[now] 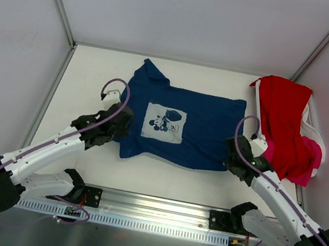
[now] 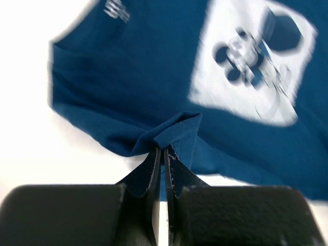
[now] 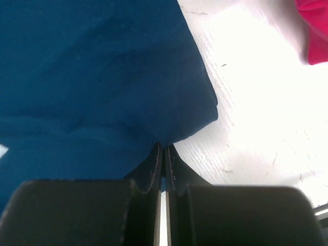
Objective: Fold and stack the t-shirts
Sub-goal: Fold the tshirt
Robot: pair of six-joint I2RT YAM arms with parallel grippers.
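Navy t-shirt (image 1: 199, 125) flat on the counter (image 1: 97, 71), left fingers (image 2: 155, 163) clamped on its near-left edge, right fingers (image 3: 156, 158) clamped on its near-right corner, red t-shirt (image 1: 282, 117) over basket (image 1: 312, 121) at right edge

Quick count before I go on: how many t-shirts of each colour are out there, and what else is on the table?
navy t-shirt: 1, spread flat
red t-shirt: 1, draped over the white basket
pink t-shirt: 1, peeking out below the red one
white basket: 1
Total: 3 t-shirts, 4 things with the basket
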